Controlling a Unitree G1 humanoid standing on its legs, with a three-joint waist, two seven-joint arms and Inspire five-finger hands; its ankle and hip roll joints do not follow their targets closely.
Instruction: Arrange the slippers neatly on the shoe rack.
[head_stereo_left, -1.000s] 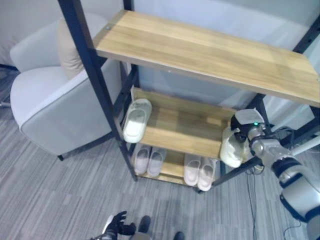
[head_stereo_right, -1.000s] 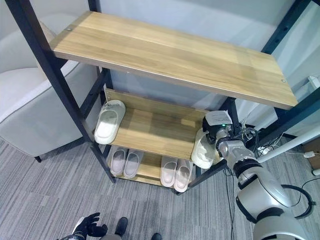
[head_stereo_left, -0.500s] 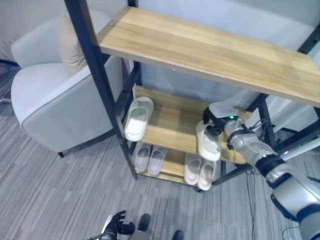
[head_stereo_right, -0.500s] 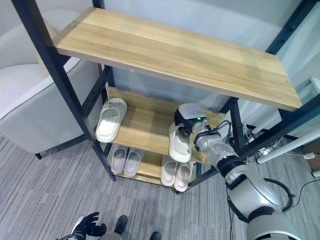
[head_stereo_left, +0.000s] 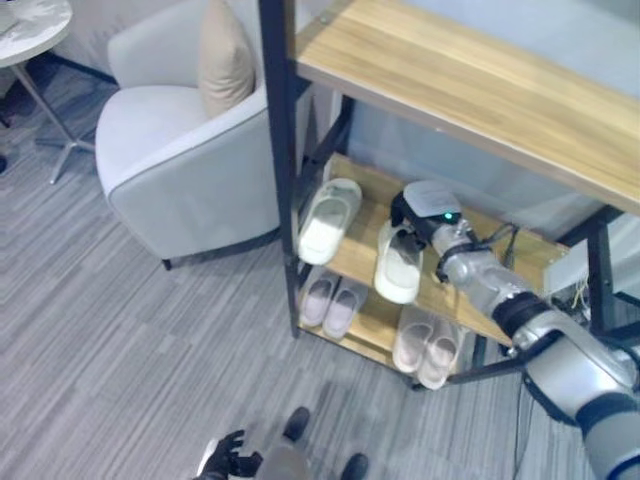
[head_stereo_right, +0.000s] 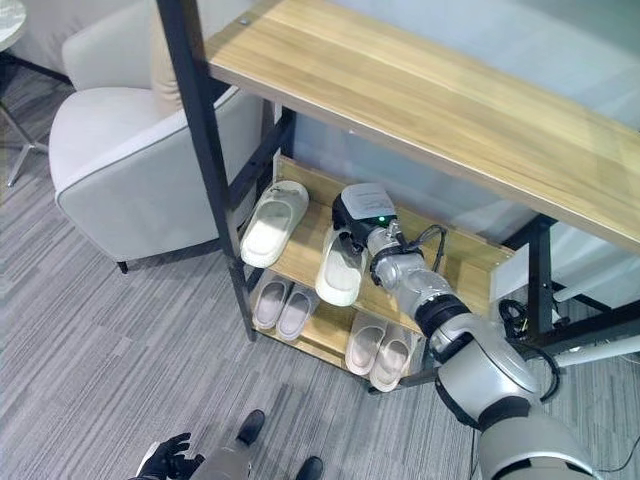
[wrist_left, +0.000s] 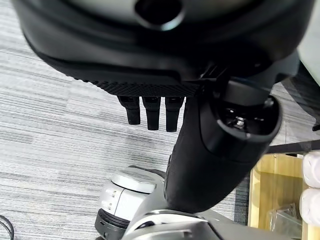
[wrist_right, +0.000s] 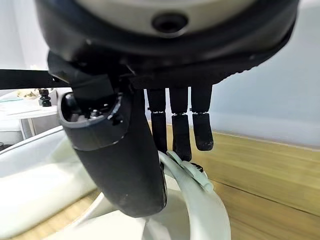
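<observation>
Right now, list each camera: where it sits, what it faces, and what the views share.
Left eye view: head, looking down at shoe rack; right hand holds a slipper.
Right eye view: same scene.
Left wrist view: left hand over floor.
Right wrist view: that slipper pinched.
Shared: the held slipper.

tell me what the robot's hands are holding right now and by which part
The right hand pinches a cream rubber slipper by the rim of its upper strap, over the middle wooden shelf. The left hand hangs low over the floor, holding nothing.
</observation>
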